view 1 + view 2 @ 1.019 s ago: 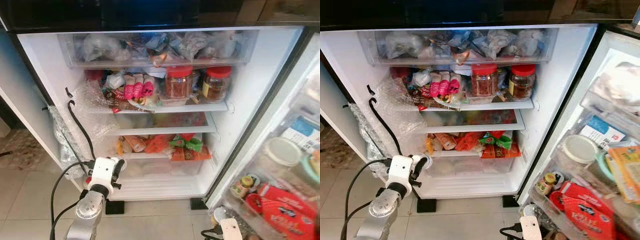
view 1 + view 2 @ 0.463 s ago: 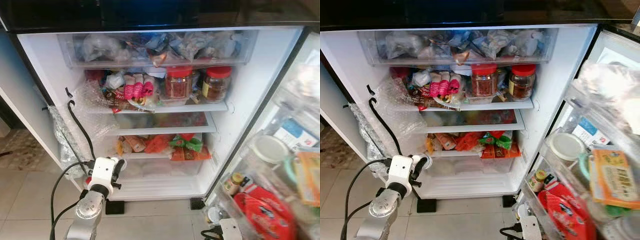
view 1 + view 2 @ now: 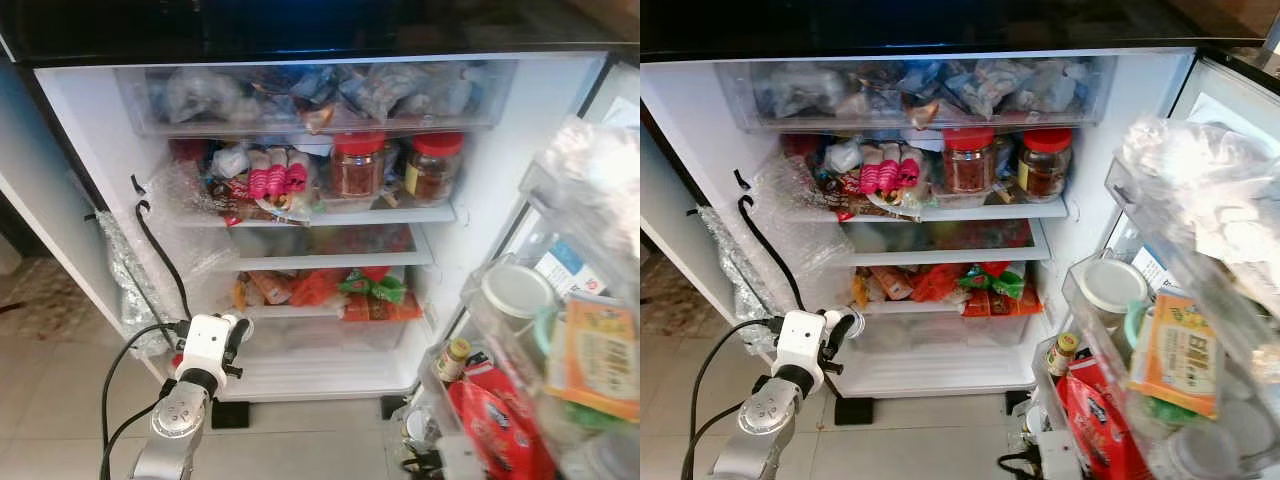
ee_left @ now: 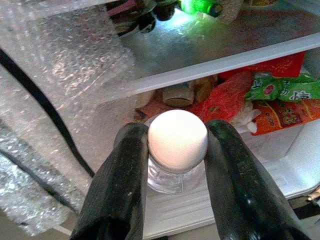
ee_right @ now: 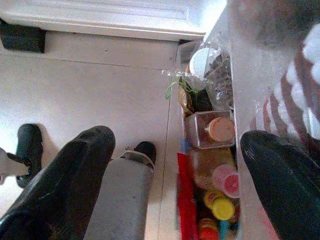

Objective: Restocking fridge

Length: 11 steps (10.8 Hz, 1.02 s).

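Jaws of the left gripper (image 4: 176, 165) are clamped on a small clear bottle (image 4: 176, 172) with a white cap (image 4: 177, 139), one black finger (image 4: 127, 185) pressed against each side of its neck. In the head views the left gripper (image 3: 232, 335) sits low at the front left of the open fridge (image 3: 480, 200), just outside the bottom shelf, with the bottle pointing inward toward the clear drawer. Beyond the cap lie red and green snack packets (image 4: 272, 100) on the lower shelf, and bubble wrap (image 4: 55, 65) with a black cable (image 3: 160, 255) hangs along the fridge's left wall. Higher up, two red-lidded jars (image 3: 395, 165) stand side by side on the upper shelf.

Jaws of the right gripper (image 5: 175, 155) are spread wide apart, holding nothing, above the tiled floor (image 5: 100, 90) beside the lower bin of the fridge door (image 3: 1180, 360). That door bin is packed with small bottles and a red packet (image 3: 1095, 420).
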Motion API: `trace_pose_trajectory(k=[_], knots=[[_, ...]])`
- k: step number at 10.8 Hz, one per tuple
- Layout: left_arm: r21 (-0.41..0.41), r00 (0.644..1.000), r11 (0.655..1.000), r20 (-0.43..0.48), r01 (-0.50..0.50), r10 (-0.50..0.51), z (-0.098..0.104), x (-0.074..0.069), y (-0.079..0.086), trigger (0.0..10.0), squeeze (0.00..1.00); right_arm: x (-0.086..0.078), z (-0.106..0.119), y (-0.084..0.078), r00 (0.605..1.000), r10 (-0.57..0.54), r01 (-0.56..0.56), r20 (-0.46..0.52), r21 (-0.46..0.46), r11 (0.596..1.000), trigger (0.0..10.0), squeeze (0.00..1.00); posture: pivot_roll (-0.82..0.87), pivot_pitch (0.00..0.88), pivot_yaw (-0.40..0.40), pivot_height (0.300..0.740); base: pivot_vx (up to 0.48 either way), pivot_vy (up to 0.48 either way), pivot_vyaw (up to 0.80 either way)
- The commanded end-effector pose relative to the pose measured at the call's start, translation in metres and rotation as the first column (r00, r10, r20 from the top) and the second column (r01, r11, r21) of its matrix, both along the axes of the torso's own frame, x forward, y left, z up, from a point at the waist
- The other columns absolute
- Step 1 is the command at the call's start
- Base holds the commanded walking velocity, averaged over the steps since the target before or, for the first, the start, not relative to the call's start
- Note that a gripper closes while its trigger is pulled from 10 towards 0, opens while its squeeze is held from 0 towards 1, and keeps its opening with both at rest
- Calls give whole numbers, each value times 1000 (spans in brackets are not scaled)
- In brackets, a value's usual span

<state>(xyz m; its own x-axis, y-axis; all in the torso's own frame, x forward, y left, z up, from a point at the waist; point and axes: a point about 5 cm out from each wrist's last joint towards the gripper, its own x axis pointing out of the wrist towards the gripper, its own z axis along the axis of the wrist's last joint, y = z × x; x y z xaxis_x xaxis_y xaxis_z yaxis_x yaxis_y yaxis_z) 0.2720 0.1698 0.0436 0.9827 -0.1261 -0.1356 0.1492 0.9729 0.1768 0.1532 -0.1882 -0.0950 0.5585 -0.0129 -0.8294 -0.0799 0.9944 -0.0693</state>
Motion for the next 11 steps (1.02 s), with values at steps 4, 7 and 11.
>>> trace_pose_trajectory(k=[4, 7, 11], knots=[[6, 999, 1000, 33, 1, -1, 7, 3, 2, 10000, 0, -1, 1, -13, 999, -35, 34, 1, -82, 996, 10000, 0, -86, 28, -10, 740, 0, 0, 0], [6, 999, 1000, 32, 2, -2, 7, 3, 2, 10000, 0, -2, 1, -13, 999, -32, 32, -1, -75, 997, 10000, 0, -86, 28, -9, 740, 0, 0, 0], [-15, 999, 1000, 25, 26, -26, 6, 3, -1, 10000, 0, -1, 1, -11, 1000, -20, 20, -3, -54, 998, 10000, 0, -85, 29, -9, 740, 0, 0, 0]])
